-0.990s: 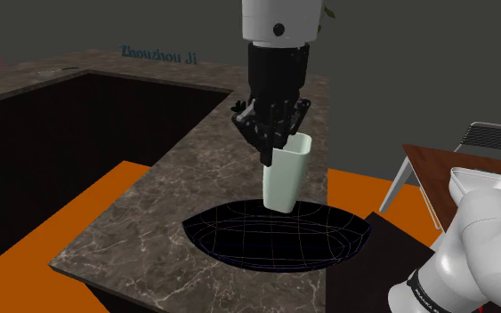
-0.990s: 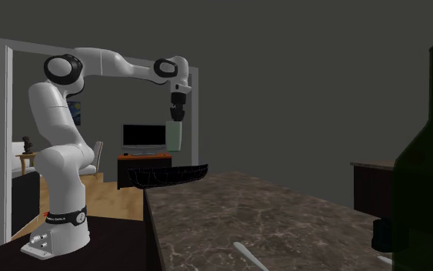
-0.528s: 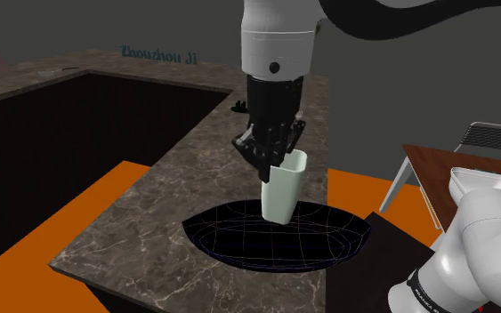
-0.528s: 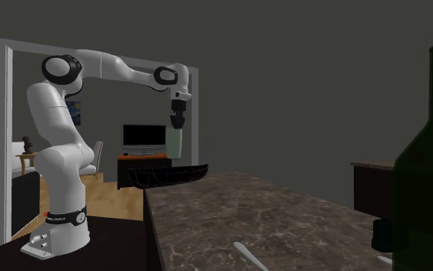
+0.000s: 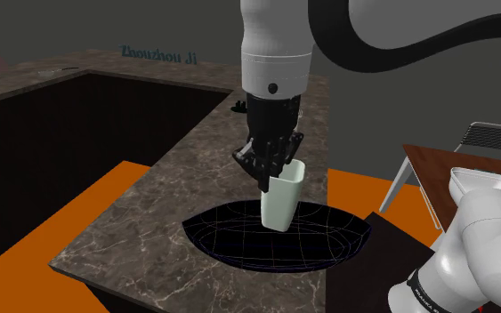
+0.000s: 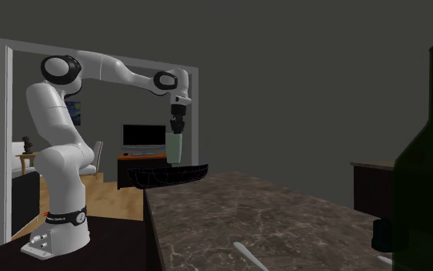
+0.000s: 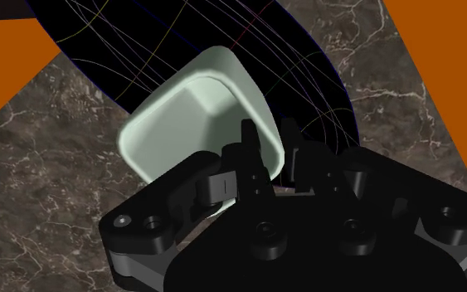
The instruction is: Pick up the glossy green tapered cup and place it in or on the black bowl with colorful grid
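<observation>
Nearest, the black grid-lined bowl (image 5: 239, 247) sits on the veined tabletop (image 5: 141, 213). The pale green cup (image 5: 280, 203) is held upright just above the bowl, toward 12 o'clock, its base near rim height. The tool (image 5: 269, 180) pinches its 10 o'clock rim. Placing step: next, lower the cup into the bowl, release and lift clear.

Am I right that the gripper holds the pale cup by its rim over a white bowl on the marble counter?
Not quite: the bowl is black with coloured grid lines, as the shoulder view shows; the gripper does hold the cup.

Cup (image 5: 281, 204) smooth, slight sheen; countertop (image 5: 150, 213) veined polished stone
</observation>
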Controlling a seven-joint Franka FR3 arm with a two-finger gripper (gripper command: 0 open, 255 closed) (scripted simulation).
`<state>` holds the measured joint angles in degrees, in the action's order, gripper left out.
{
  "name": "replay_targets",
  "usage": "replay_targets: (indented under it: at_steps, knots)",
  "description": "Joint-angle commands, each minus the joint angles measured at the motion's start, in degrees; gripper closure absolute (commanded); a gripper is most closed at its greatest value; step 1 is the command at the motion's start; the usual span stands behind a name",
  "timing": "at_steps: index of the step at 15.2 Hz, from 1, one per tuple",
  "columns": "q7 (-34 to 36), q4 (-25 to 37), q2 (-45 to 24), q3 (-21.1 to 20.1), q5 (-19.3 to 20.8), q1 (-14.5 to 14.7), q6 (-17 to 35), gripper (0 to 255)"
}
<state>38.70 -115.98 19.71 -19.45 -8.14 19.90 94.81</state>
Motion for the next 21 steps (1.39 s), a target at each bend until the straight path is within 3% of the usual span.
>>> replay_targets:
  at_steps: [1,3,4,9,13,21]
  knots:
    - [0.0,0.0,0.0,0.0,0.0,0.0,0.0,255]
    - [0.0,0.0,0.0,0.0,0.0,0.0,0.0,255]
    - [0.0,0.0,0.0,0.0,0.0,0.0,0.0,0]
    - [0.0,0.0,0.0,0.0,0.0,0.0,0.0,0]
    - [0.5,8.8,-1.7,0.3,0.7,-0.4,-7.2,0]
    - [0.5,8.8,-1.7,0.3,0.7,-0.4,-7.1,0]
